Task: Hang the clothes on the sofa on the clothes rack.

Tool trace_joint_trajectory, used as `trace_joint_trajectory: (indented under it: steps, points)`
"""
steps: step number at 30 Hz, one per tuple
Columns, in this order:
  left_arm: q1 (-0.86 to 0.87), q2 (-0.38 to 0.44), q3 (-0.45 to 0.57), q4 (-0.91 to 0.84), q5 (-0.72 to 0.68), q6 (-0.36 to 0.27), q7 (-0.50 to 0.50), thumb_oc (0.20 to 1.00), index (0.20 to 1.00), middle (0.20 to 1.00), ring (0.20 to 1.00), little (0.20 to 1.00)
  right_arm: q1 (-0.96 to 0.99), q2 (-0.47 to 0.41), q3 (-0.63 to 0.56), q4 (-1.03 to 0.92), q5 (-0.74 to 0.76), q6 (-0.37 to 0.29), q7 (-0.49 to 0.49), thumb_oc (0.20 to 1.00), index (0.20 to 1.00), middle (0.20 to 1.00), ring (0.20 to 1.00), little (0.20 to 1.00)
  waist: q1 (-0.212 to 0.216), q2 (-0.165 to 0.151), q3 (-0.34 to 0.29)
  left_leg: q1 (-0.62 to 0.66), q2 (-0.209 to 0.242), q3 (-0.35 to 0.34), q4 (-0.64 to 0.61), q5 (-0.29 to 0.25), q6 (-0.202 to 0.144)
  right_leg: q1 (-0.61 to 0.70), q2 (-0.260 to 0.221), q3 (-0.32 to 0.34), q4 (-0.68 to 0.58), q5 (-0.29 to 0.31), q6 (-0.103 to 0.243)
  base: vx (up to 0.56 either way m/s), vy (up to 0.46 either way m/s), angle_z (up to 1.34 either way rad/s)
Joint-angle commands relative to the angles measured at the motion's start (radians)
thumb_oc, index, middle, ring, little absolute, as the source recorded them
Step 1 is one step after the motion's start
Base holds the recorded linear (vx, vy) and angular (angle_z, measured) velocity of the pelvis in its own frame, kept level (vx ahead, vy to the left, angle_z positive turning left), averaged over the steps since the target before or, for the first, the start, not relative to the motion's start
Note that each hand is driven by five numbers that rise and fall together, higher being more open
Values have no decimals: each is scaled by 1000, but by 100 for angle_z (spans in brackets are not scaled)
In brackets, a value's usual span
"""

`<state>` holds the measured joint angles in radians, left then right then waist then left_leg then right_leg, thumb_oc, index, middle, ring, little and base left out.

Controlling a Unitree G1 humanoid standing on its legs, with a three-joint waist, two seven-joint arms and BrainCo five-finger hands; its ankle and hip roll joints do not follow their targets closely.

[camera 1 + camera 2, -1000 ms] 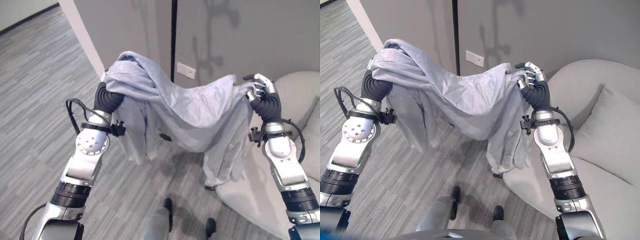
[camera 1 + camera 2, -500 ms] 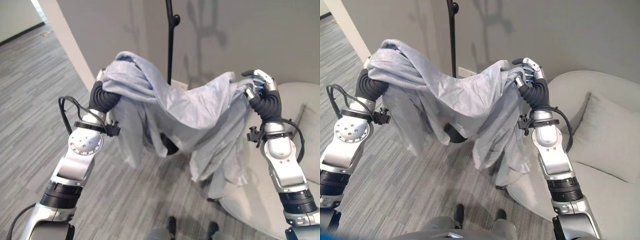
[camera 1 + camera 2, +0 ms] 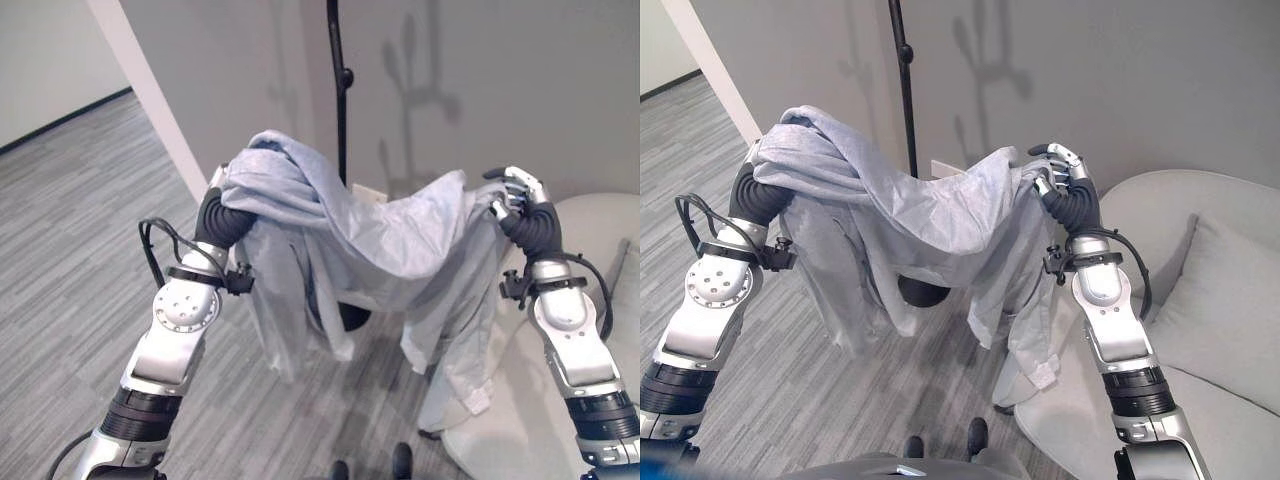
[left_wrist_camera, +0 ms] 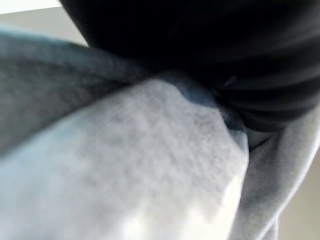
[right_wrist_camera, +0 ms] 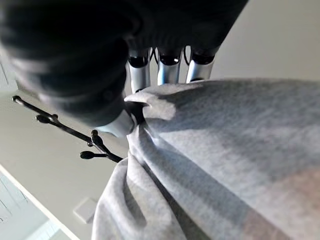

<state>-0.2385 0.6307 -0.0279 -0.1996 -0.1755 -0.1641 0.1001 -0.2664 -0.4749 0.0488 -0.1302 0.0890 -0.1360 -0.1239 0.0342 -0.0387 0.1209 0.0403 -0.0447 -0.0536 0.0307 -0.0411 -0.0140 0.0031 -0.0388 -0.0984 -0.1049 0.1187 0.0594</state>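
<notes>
I am holding the grey garment [image 3: 360,235] up between both hands, clear of the sofa [image 3: 1200,330] at my right. My right hand [image 3: 515,190] is pinching one edge, its fingers curled into the cloth. My left hand [image 3: 216,183] is buried under the fabric, so I cannot tell how its fingers are set. The rack's black pole [image 3: 340,90] is standing just behind the middle of the garment. I am thinking I should lift higher before moving in, so the cloth clears a hook [image 5: 87,155].
</notes>
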Motion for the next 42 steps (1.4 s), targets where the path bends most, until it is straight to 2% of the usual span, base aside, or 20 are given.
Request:
trace_joint_trajectory:
  steps: [1,2,3,6,7,8,9,10,12,13,15,16,18,20,23,28,34,42]
  points:
    - [-41,17,18,-17,-17,-49,9,200,200,200,200,200,-66,-51,-25,-28,47,-54,-13,200,200,200,200,200,33,4,-21,-137,75,-32,134,-43,-68,45,-49,-34,18,-93,106,1,93,5]
    - [-42,17,18,-16,-18,-50,9,200,200,200,200,200,-67,-51,-24,-28,48,-54,-13,200,200,200,200,200,33,4,-22,-138,76,-31,130,-41,-69,44,-48,-34,18,-93,105,35,198,-10]
    - [-52,26,14,-14,-18,-52,19,200,200,200,200,200,-78,-67,-29,-19,47,-56,-23,200,200,200,200,200,32,3,-20,-176,129,-65,89,13,-88,39,-67,-20,18,-97,120,53,215,-5]
    - [-82,32,0,1,-35,-59,38,200,200,200,200,200,-80,-88,-48,-20,42,-56,-47,200,200,200,200,200,11,19,-18,-220,202,-79,-46,78,-123,48,-90,-13,21,-133,134,117,349,0]
    - [-124,29,-32,24,-41,-59,54,200,200,200,200,200,-76,-96,-69,-26,28,-62,-77,200,200,200,200,200,-4,32,-13,-273,228,-37,-91,97,-136,71,-115,-18,26,-162,144,257,682,5]
    - [-143,25,-48,27,-46,-62,50,200,200,200,200,200,-62,-94,-78,-41,12,-60,-77,200,200,200,200,200,0,65,-28,-244,250,-43,-116,117,-163,79,-128,-7,38,-172,155,276,761,19]
    - [-149,16,-54,29,-41,-65,47,200,200,200,200,200,-47,-90,-98,-51,-8,-56,-76,200,200,200,200,200,-5,80,-38,-241,239,-52,-113,127,-170,83,-153,-19,50,-173,163,227,680,-8]
    - [-159,18,-68,25,-39,-64,39,200,200,200,200,200,-42,-88,-111,-55,-19,-53,-78,200,200,200,200,200,-10,82,-41,-241,220,-48,-98,144,-164,82,-182,-16,61,-159,174,272,658,-40]
    - [-170,52,-79,28,-41,-60,30,200,200,200,200,200,-34,-31,-111,-54,-33,-38,-77,200,200,200,200,200,-10,49,-64,-210,150,18,-35,74,-116,49,-278,1,104,-98,185,349,810,-11]
    - [-174,79,-74,32,-39,-59,32,200,200,200,200,200,-58,-9,-94,-58,-43,-34,-71,200,200,200,200,200,1,43,-73,-184,121,64,-28,43,-83,14,-319,-27,150,-44,185,219,681,-37]
    - [-167,86,-66,28,-37,-57,30,200,200,200,200,200,-64,0,-83,-55,-41,-34,-65,200,200,200,200,200,8,41,-70,-175,108,76,-19,29,-63,-7,-303,-34,201,-54,170,100,383,-112]
    - [-160,74,-68,24,-37,-57,21,200,200,200,200,200,-59,-5,-83,-51,-37,-32,-56,200,200,200,200,200,1,39,-65,-162,92,74,-21,25,-50,-28,-247,-10,210,-76,152,83,223,-74]
    - [-164,61,-69,18,-30,-57,16,200,200,200,200,200,-69,-13,-84,-49,-28,-38,-54,200,200,200,200,200,-3,41,-51,-135,75,68,-26,17,-41,-82,-180,-15,161,-82,142,78,111,-36]
    - [-169,52,-76,20,-24,-55,14,200,200,200,200,200,-65,-13,-83,-40,-25,-41,-56,200,200,200,200,200,-4,39,-45,-134,72,62,-20,11,-40,-73,-170,-18,118,-83,139,54,-11,-14]
    - [-182,31,-79,25,-14,-59,13,200,200,200,200,200,-68,-25,-91,-41,-38,-45,-55,200,200,200,200,200,-9,33,-40,-108,63,43,-27,8,-42,-51,-138,35,82,-80,146,102,-45,40]
    - [-172,16,-82,18,-18,-57,4,200,200,200,200,200,-50,-39,-100,-37,-20,-39,-49,200,200,200,200,200,-16,29,-67,-67,72,27,-61,21,-53,-3,-127,20,47,-68,148,126,-90,17]
    - [-165,15,-86,14,-19,-42,2,200,200,200,200,200,-22,-37,-102,-39,-8,-30,-40,200,200,200,200,200,-24,36,-92,-10,93,29,-100,21,-68,58,-125,-19,18,-86,146,103,-57,20]
    - [-129,10,-63,-3,-19,-36,-1,200,200,200,200,200,-7,-19,-90,-43,0,-30,-31,200,200,200,200,200,-22,41,-102,23,101,39,-116,13,-68,83,-129,-22,18,-100,145,31,-4,1]
